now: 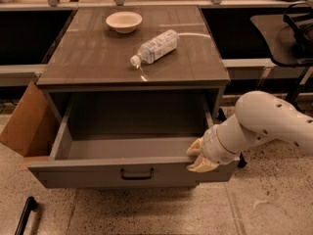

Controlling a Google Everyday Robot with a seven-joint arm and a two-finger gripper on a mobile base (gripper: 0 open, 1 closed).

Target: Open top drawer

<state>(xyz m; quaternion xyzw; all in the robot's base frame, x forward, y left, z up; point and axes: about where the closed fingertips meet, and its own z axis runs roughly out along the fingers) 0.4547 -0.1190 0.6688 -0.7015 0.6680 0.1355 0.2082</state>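
The top drawer [98, 175] of the grey cabinet stands pulled far out toward me. Its deep grey box [127, 148] shows nothing inside, and the small black bar handle [137, 174] sits at the centre of the front. My gripper [198, 156] is at the drawer's front right corner, its cream fingers [201, 164] against the top edge of the front panel. The white arm [266, 124] reaches in from the right. The lower drawers are hidden beneath the open one.
On the cabinet top [88, 62] lie a clear plastic bottle [156, 46] on its side and a cream bowl [123, 21]. A cardboard flap [27, 126] leans at the cabinet's left. A black bar [24, 214] lies on the floor at the lower left. Dark counters flank the cabinet.
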